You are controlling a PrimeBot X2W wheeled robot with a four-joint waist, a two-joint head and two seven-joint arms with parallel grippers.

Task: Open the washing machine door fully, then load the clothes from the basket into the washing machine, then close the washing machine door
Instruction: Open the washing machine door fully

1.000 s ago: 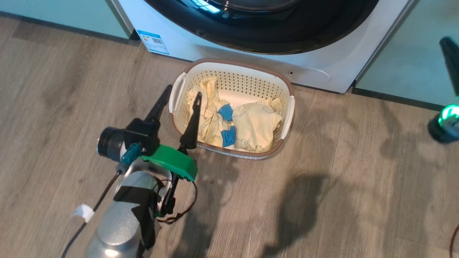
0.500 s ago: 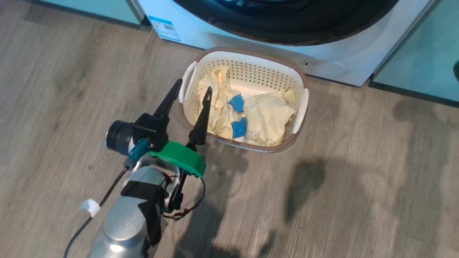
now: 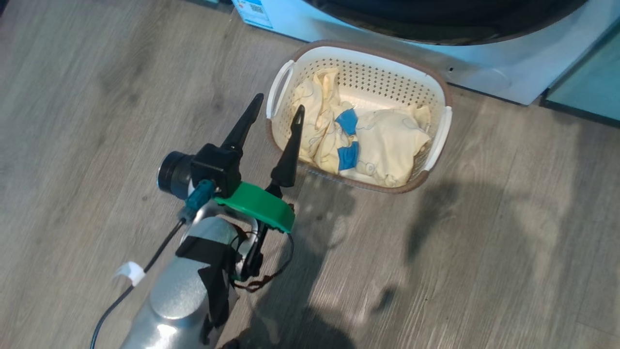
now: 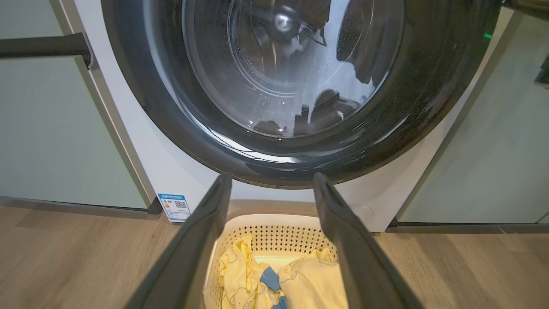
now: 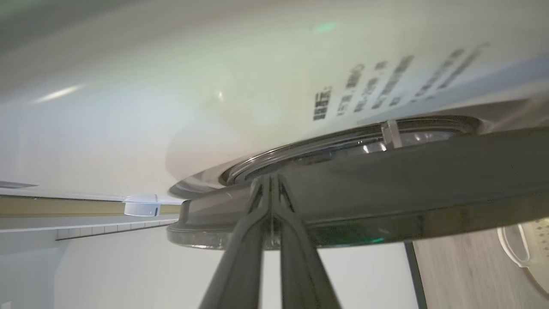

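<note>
Left forearm: rounded silver-grey shell, glossy finish. Wrapped near the wrist in black tape. Fitted above with a bright green plastic bracket. Black boxy camera housing with a round black lens barrel; teal connector just beneath. Thin black cable, tagged with a small white label; loop of thin dark wires below the bracket. Left gripper: two long fingers, dark grey to black, flat-sided, tapered to narrow tips. Right gripper: same dark grey tapered build.
</note>
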